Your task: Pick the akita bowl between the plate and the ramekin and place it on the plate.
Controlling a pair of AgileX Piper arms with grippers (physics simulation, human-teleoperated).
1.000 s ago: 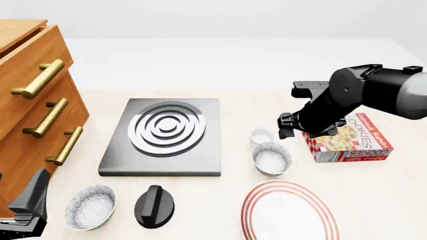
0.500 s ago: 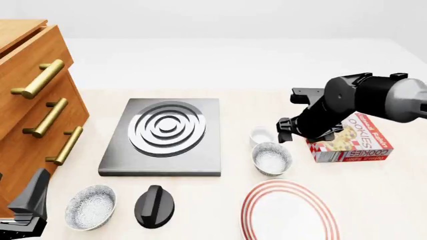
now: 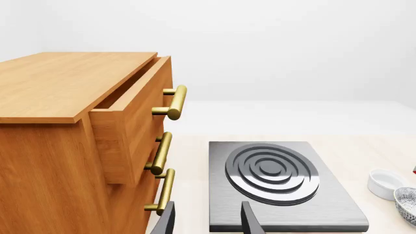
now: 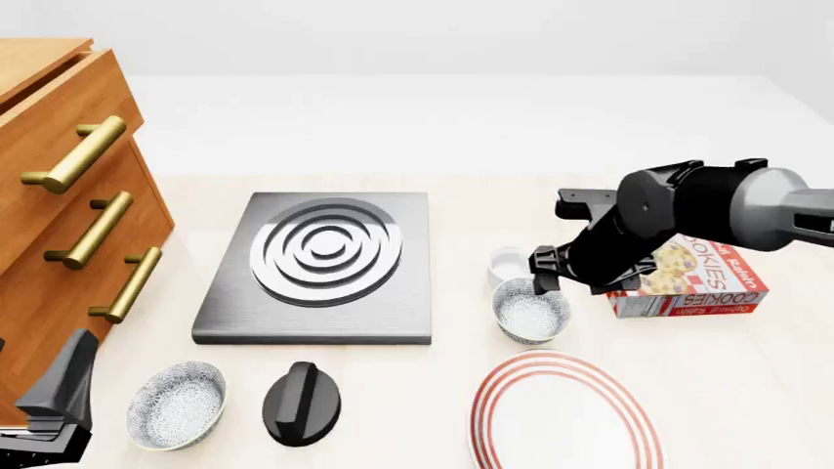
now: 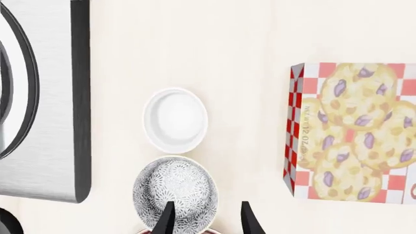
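The akita bowl (image 4: 529, 311) (image 5: 175, 192), speckled grey, sits on the table between the small white ramekin (image 4: 509, 264) (image 5: 175, 119) and the red-ringed plate (image 4: 563, 410). My right gripper (image 4: 558, 277) (image 5: 206, 222) hangs open just above the bowl. One finger is over the bowl's inside and the other is outside its rim, on the cookie box side. My left gripper (image 4: 53, 415) (image 3: 208, 224) stays open and empty at the near left corner, far from the bowl. The bowl (image 3: 408, 204) and ramekin (image 3: 387, 183) show at the edge of the left wrist view.
A cookie box (image 4: 690, 278) (image 5: 354, 131) lies just right of the bowl. A grey burner slab (image 4: 323, 264) (image 3: 279, 180) sits mid-table, with a wooden drawer cabinet (image 4: 65, 215) at the left. A second speckled bowl (image 4: 176, 404) and a black knob (image 4: 303, 403) lie near the front left.
My right arm has come down and to the left, bringing its gripper from above the cookie box to just over the akita bowl. The left arm has not moved.
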